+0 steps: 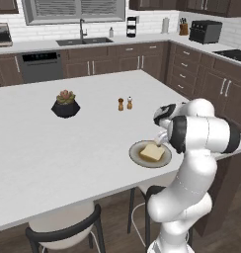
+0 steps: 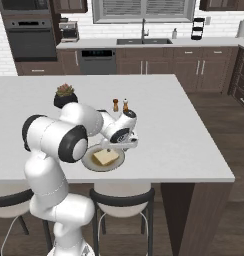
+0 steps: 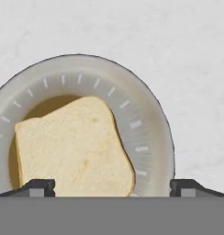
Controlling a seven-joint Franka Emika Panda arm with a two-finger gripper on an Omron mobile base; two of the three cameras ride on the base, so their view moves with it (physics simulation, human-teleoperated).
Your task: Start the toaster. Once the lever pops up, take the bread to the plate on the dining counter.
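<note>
Can't see my gripper properly: hand view cuts it at the bottom, just two dark tips w/ a wide gap. In the left base view the arm covers the fingers; in the right one a dark fingertip shows. Plate is cut off at left & bottom in hand view; bread loses its lower edge there too. Right base view: wrist hides the plate's far rim. Two shakers on the dining counter too small to tell salt from pepper.

White rounded arm, dark joint bands
</note>
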